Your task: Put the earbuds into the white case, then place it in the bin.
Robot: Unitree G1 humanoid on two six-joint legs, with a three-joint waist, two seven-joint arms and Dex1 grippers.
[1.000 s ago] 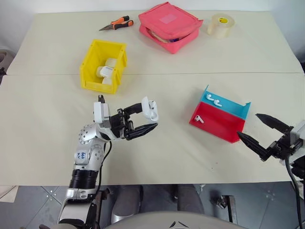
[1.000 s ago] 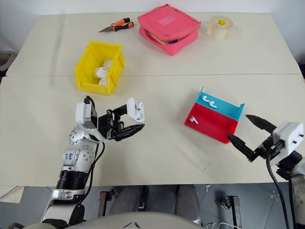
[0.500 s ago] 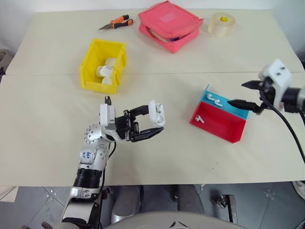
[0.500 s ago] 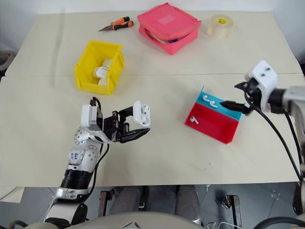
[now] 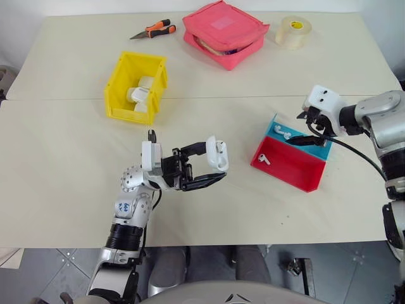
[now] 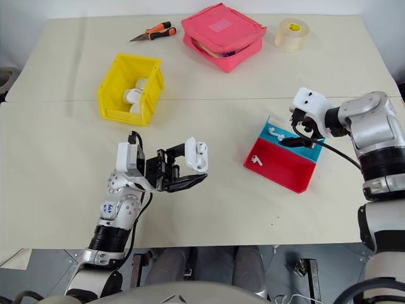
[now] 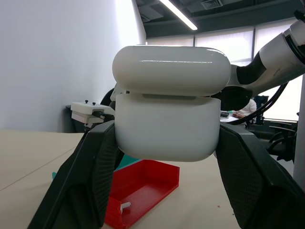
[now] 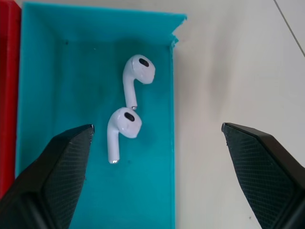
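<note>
Two white earbuds (image 8: 126, 106) lying side by side in the blue tray (image 8: 71, 71), at the right of the table (image 5: 57, 164); a third earbud (image 5: 264, 159) lying in the red tray (image 5: 291, 168) set against the blue one's near side. Right gripper (image 8: 155, 157) above the blue tray, fingers spread wide, pointing down at the pair, touching nothing. Left gripper (image 5: 212, 166) at centre-near, raised off the table, fingers pressed on the white case (image 7: 167, 112), pinching its body from both sides, lid up and wide open. Yellow bin (image 5: 136, 87) at far left, holding several white items, well apart from both grippers. Pink zip pouch (image 5: 224, 33) at far centre. Clear tape roll (image 5: 293, 31) at far right. Orange-handled pliers (image 5: 152, 30) far left of the pouch.
</note>
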